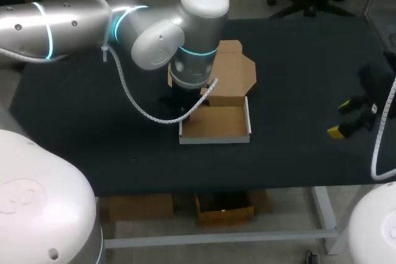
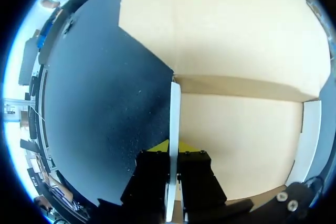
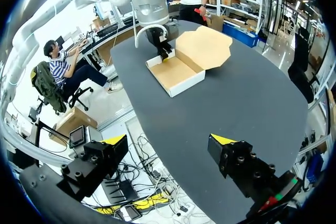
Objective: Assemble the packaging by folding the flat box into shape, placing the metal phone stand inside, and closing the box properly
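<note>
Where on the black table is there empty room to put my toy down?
Biggest bare patch: the table between the box and the right end effector. Another lies left of the box, under the left arm. Crowded: the box's left wall, gripped by the left end effector, and just behind, where its lid lies open.

Silver-white left arm (image 1: 74,26) with glowing cyan joint rings, white ribbed cable (image 1: 154,119), black yellow-tipped jaws.

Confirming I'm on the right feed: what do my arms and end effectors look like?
Left arm: silver, with glowing cyan rings and a white coiled cable. Left end effector and right end effector: black, with yellow tips.
</note>
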Available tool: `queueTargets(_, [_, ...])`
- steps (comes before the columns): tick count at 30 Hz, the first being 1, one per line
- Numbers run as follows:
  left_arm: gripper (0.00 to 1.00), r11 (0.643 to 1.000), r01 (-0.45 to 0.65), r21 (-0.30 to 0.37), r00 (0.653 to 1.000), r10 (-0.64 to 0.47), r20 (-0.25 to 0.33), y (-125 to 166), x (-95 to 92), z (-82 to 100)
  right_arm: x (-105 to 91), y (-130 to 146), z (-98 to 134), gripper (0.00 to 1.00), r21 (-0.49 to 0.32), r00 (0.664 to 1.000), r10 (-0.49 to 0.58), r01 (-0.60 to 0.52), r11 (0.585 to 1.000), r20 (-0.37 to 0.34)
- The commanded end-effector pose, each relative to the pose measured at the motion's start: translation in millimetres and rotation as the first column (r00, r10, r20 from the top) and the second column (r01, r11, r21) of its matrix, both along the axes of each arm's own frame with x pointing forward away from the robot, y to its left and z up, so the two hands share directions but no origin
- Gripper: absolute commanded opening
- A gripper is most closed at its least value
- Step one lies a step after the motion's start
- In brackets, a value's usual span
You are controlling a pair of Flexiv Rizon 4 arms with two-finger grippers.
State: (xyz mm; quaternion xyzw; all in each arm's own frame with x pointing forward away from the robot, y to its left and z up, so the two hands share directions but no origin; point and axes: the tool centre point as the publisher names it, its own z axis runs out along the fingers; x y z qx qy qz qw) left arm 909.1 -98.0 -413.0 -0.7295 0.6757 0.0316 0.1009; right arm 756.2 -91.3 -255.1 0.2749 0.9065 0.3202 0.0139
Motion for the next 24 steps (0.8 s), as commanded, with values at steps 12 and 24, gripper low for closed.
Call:
queueTargets(12, [0.0,0.995,-0.036,0.093,0.999,0.035,0.01,1.2,5.8,-7.7,-3.8,-2.0,-2.0,1.0,0.017,1.0,-0.006,0.006,1.0,-0.005])
queueTargets(24, [0.0,0.999,-0.023,-0.031,1.0,0.023,-0.001,1.3,2.0,-0.9,-2.1,-1.8,-3.9,1.0,0.02,1.0,-0.014,0.014,1.0,-0.02])
